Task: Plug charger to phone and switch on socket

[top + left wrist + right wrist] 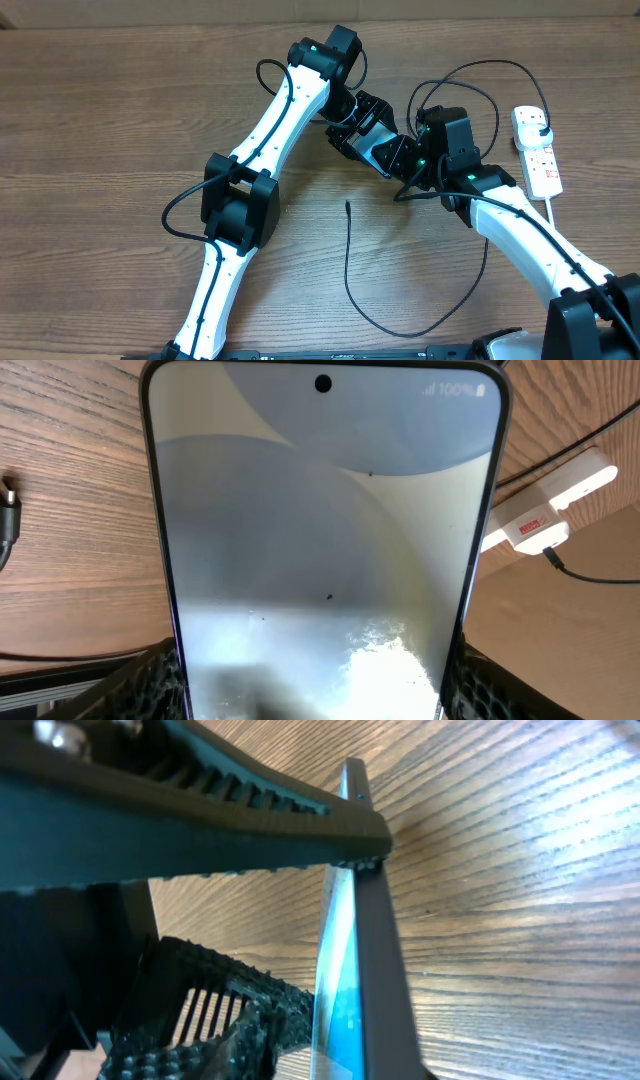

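**Left claw** (pixel 320 695): closed on the phone (pixel 320 510). Its pads (pixel 150 685) bear on the two long edges at the bottom of the left wrist frame. The screen faces the camera, and the punch-hole end points away from the claw.

**Right claw** (pixel 328 932): its upper finger touches the phone's thin edge and its lower finger stands close beside the phone, with a gap between the two. I cannot tell whether it has a hold.

**Location:** the phone is between the two claws, just right of centre in the overhead frame, above the desk (pixel 120 120).

**Handling (judgement):**
- The phone is rigid and light, with slick glass faces that are liable to crack if dropped.
- Grip it on the long edges, never across the screen.
- The end nearest the left claw, probably the port end, is hidden, so it may need freeing before plugging.

**Charger** (pixel 347 260):
- It is a thin, limp cable looping across the lower centre of the overhead frame.
- Its tip (pixel 347 205) lies free on the desk, below the phone and apart from it.
- Take it just behind the tip, since further back it will flop.

**Socket** (pixel 538 150): it lies at the right edge, well apart from the claws. Its switch state is not legible.

**Obstructions:** both claws crowd the phone, and black cable loops arch between the right arm and the socket, which risks a snag.
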Tool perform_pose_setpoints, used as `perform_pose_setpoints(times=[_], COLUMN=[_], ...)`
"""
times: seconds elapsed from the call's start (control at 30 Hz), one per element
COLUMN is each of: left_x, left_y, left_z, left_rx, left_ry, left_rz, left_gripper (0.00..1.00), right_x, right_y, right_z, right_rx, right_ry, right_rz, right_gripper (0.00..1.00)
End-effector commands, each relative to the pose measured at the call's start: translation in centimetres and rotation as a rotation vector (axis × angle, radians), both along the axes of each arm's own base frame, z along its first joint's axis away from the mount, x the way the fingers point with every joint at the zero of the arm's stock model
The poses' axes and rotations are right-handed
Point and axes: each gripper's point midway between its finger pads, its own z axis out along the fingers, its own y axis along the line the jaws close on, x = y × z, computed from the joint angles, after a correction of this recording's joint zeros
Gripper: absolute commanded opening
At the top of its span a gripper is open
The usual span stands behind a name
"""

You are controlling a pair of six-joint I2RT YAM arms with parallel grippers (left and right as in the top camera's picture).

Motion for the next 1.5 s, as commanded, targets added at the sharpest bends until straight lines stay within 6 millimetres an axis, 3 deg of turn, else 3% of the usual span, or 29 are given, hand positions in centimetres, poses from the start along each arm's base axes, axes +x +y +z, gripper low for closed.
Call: perform_pose_setpoints(times=[0.0, 0.3, 0.53, 0.57, 0.67, 0.93, 1.2, 1.37, 1.47], left_x=[-0.1, -0.1, 0.0, 0.0, 0.2, 1.0, 3.1, 5.2, 6.7], left_y=[-1.0, -0.9, -0.8, -0.7, -0.5, 0.6, 3.1, 4.6, 5.3], left_z=[1.6, 1.6, 1.4, 1.3, 1.1, 0.7, 1.1, 3.2, 5.4], left_rx=[-0.053, -0.053, -0.039, -0.032, -0.014, 0.002, -0.015, -0.040, -0.069], left_ry=[-0.003, -0.004, -0.011, -0.015, -0.033, -0.086, -0.155, -0.243, -0.337], left_rz=[-0.004, -0.004, -0.002, -0.001, -0.006, -0.032, -0.040, -0.023, -0.026], left_gripper=[0.04, 0.04, 0.05, 0.17, 1.00, 1.00, 1.00, 1.00, 1.00], right_x=[0.6, 0.6, 0.6, 0.6, 0.6, 1.4, 2.6, 3.1, 3.3], right_y=[0.3, 0.3, 0.3, 0.3, 0.3, -1.1, -3.1, -3.8, -4.3], right_z=[0.9, 0.9, 0.9, 0.9, 0.9, 0.9, 1.2, 1.4, 1.4], right_rx=[0.001, 0.001, 0.001, 0.001, 0.001, -0.012, -0.023, -0.020, -0.002], right_ry=[-0.027, -0.027, -0.027, -0.027, -0.028, -0.039, -0.064, -0.077, -0.060], right_rz=[-0.002, -0.002, -0.001, -0.002, -0.001, -0.044, -0.106, -0.126, -0.162], right_gripper=[0.21, 0.04, 0.04, 0.04, 0.04, 0.04, 0.04, 0.04, 0.04])
